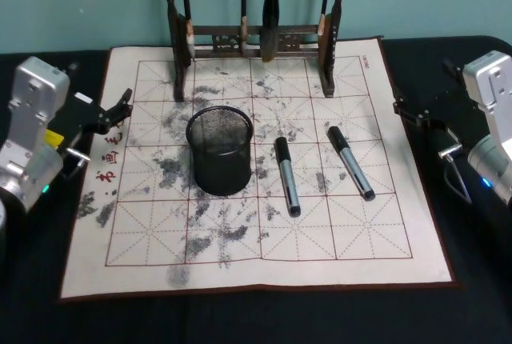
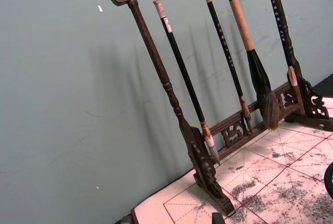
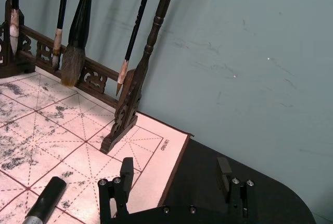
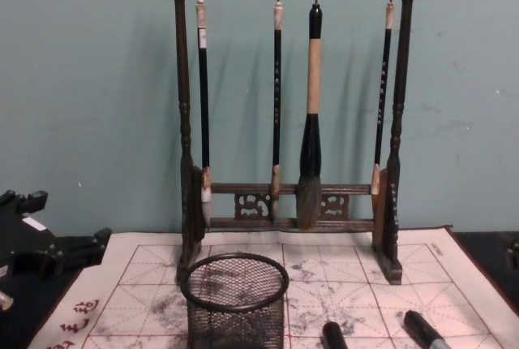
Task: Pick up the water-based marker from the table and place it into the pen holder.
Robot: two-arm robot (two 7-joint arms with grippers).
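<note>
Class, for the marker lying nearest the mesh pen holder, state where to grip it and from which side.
Probably mid-barrel on the marker, straight down from above, closing across its width. It lies flat on the mat, with bare mat along both long sides; the pen holder stands apart on its left.

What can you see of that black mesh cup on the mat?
The pen holder is a small round cup of black wire mesh with a solid rim. It stands upright and looks empty. It sits on the white mat, slightly left of centre, over grey ink smudges and in front of the brush rack. A marker lies close on its right, apart from it. Only the mat touches it.
</note>
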